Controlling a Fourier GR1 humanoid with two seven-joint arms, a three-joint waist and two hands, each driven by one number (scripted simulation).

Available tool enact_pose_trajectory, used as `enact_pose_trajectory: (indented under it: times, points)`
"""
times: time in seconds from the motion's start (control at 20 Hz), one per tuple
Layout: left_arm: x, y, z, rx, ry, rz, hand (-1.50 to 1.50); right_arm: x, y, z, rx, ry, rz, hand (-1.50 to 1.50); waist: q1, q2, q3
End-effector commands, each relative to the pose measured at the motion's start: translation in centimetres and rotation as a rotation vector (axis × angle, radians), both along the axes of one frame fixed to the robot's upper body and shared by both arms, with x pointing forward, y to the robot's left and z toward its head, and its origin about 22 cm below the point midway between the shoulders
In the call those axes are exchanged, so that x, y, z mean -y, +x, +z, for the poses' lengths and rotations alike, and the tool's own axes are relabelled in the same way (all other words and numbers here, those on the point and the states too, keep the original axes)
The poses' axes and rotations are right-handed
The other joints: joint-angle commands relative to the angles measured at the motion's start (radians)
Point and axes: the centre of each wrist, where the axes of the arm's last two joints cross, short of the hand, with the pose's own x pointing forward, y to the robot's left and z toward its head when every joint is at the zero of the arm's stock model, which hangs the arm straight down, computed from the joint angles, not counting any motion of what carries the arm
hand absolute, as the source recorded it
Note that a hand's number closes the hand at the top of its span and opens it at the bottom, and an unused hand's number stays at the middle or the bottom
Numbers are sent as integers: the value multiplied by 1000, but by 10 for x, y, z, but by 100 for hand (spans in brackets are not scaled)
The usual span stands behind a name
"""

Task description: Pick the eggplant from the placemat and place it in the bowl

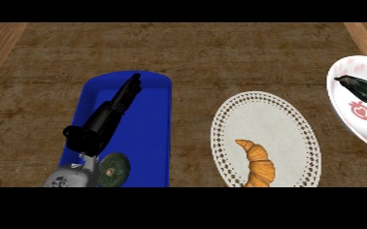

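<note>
Eggplant (352,84) is in the white bowl (335,80) at the far right edge of the counter (215,53), dark and glossy against the inner wall. Below it is a red mark (356,110), picture or lettering I cannot tell. The lacy oval placemat (265,121) sits just left of the bowl, carrying only a golden croissant (259,165) at its near end. Over on the left, the left hand (100,123) hangs above a blue tray (154,140), fingers (130,88) released and straight, pointing away and holding nothing. By the grey wrist (68,177) a round dark-green thing (113,170) with a pale centre lies on the tray's near end.
</note>
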Motion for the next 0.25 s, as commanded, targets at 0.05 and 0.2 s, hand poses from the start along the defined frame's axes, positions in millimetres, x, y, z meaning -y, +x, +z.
enact_pose_trajectory:
  times: [0.05,0.2]
  points:
    - [-2,-1,-5,11,14,6,0,15,-41,-14,9,13,18,-150,5,3,3]
    - [-10,-2,-10,3,-4,-2,0,23,-67,-12,22,34,58,-150,-4,1,4]
